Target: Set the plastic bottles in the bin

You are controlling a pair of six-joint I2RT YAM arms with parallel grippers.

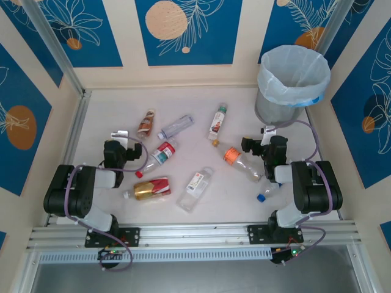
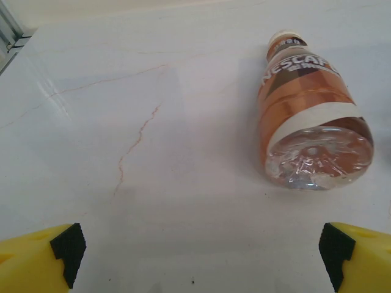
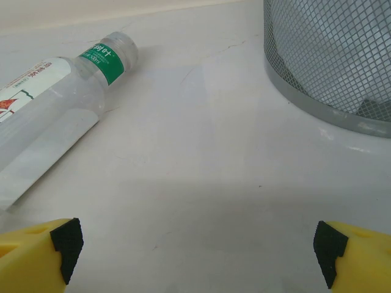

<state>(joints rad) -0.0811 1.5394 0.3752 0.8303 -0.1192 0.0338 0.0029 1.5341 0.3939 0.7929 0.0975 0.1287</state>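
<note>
A clear plastic bottle with a green neck band (image 3: 55, 104) lies upper left, a grey metal mesh bin (image 3: 330, 55) stands upper right; the right gripper (image 3: 195, 262) gapes wide across the bottom corners.

The white tabletop (image 2: 201, 91) has thin reddish veins and a light shine. Ahead and to the right of the left gripper (image 2: 201, 262) lies a brown-label bottle (image 2: 311, 116) on its side, base toward the gripper. Ahead and to the left of the right gripper (image 3: 195, 250) lies a green-banded bottle (image 3: 55, 104); the mesh bin (image 3: 330, 61) stands ahead on its right.
</note>
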